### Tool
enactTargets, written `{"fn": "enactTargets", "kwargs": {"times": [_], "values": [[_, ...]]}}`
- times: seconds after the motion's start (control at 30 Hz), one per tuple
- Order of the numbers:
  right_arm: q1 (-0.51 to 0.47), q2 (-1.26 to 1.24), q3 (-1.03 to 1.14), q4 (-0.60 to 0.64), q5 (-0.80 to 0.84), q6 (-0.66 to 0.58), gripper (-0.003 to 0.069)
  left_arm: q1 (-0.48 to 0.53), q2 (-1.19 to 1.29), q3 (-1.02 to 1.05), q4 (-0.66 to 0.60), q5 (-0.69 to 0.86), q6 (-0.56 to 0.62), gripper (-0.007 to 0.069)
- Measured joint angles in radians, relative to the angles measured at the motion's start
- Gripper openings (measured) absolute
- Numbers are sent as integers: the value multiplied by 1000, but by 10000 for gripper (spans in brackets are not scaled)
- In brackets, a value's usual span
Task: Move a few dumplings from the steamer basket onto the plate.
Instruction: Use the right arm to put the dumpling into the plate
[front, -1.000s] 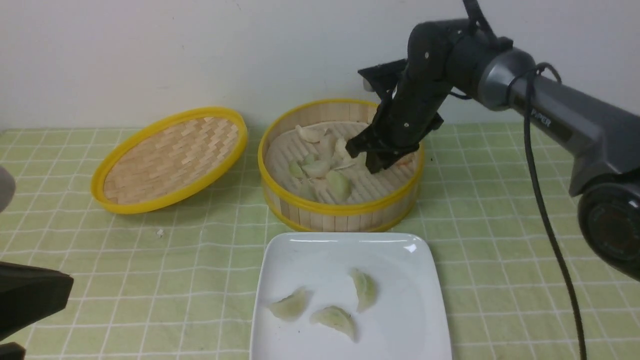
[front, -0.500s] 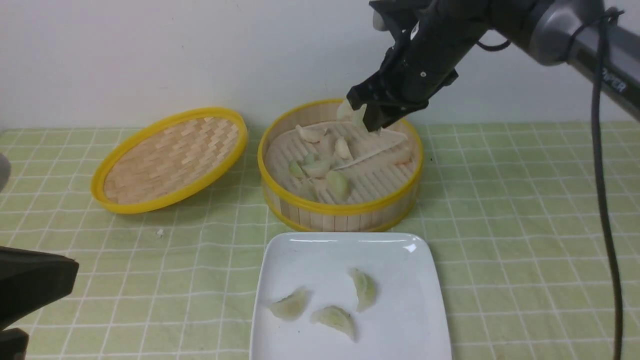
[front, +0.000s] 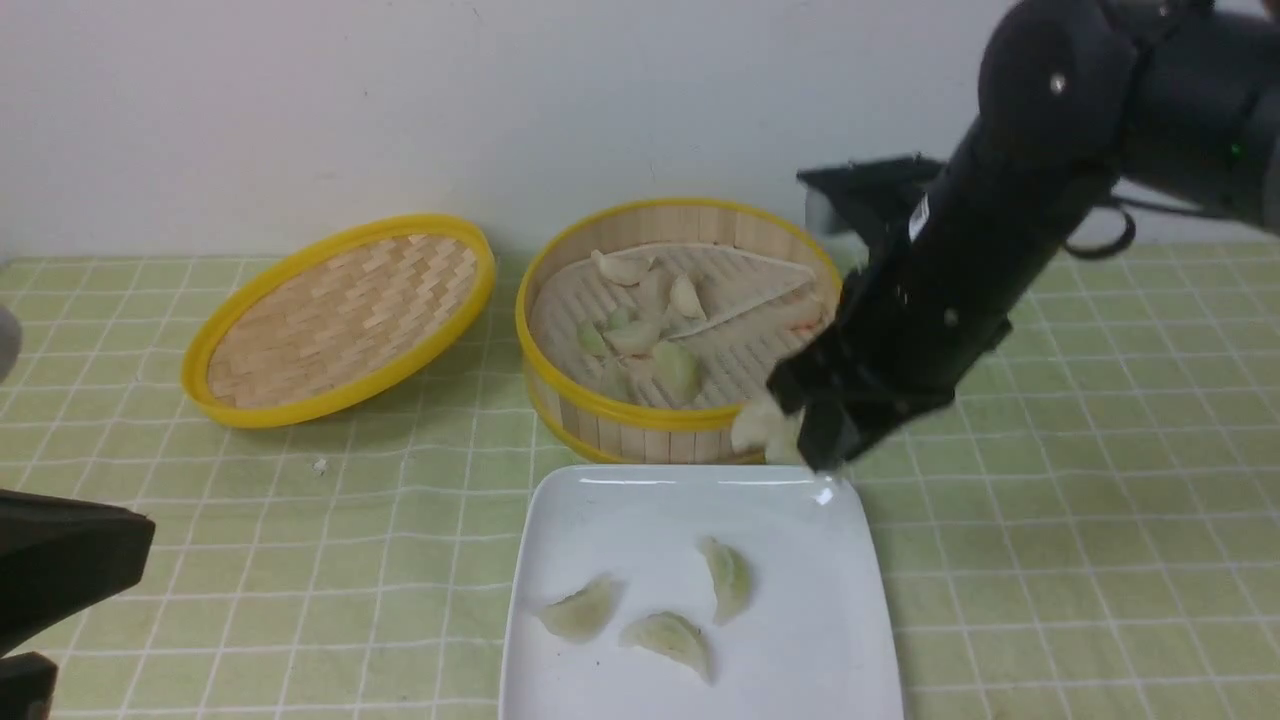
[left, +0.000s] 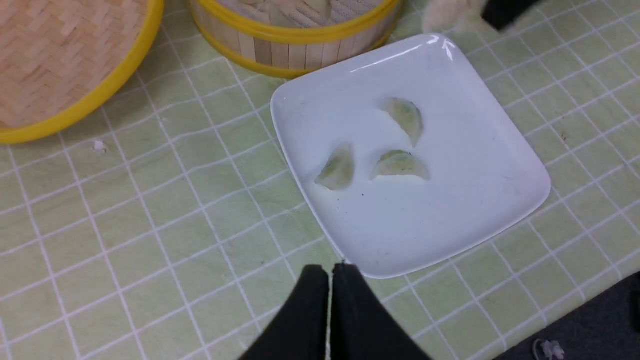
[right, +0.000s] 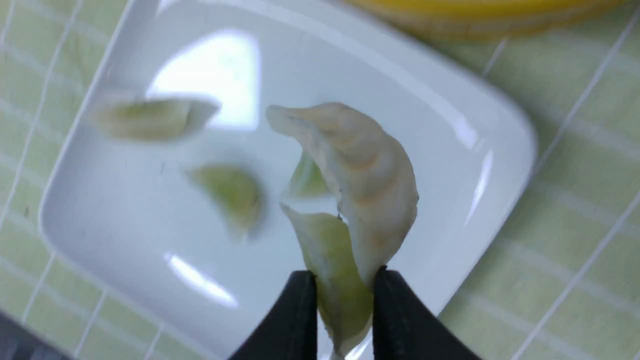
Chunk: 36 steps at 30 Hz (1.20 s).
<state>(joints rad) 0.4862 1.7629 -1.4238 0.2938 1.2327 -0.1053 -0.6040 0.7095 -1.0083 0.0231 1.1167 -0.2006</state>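
Three dumplings (front: 668, 640) lie on the white square plate (front: 600, 482). Just over its far edge the right gripper (front: 800, 435) pinches a whitish dumpling (front: 756, 424), a greener one (right: 327, 265) seemingly stuck to it, not yet released. Several more sit in the steamer basket (front: 680, 418). The left gripper (left: 330, 280) hangs closed and empty near the plate.

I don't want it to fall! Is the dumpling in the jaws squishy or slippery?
Probably squishy: the pale dumpling curves limply past the jaws. Maybe sticky, not slippery: a green dumpling seems stuck beside it.
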Motion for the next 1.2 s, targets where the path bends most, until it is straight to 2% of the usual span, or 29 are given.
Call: {"fn": "enactTargets", "kwargs": {"times": [0.07,0.2,0.37,0.47,0.5,0.7,0.77,0.83,0.9,0.97,1.13,1.17,1.2], "values": [[35,-26,79,7,-27,0,124,0,0,0,4,-5,0,-6],[115,-42,263,22,-179,0,124,0,0,0,4,-33,0,-6],[134,-16,314,10,-323,35,124,0,0,0,3,-44,0,-6],[134,-11,314,7,-377,61,158,0,-1,0,3,-44,0,-6],[134,-10,314,8,-384,65,178,0,-1,0,3,-44,0,-6],[134,-12,313,2,-369,76,448,0,-1,0,3,-43,0,-6],[134,-22,297,-14,-333,77,510,0,-1,0,3,-43,0,-6],[134,-37,275,-29,-296,87,521,0,-1,0,3,-43,0,-6],[134,-63,246,-50,-249,105,505,0,-1,0,3,-43,0,-6],[134,-120,211,-90,-191,129,435,0,-1,0,3,-43,0,-6],[134,-395,167,-231,-104,241,139,0,-1,0,4,-51,0,-6],[134,-410,167,-237,-104,252,115,0,-1,0,4,-51,0,-6],[134,-547,169,-294,-106,298,43,0,-1,0,4,-55,0,-6]]}}
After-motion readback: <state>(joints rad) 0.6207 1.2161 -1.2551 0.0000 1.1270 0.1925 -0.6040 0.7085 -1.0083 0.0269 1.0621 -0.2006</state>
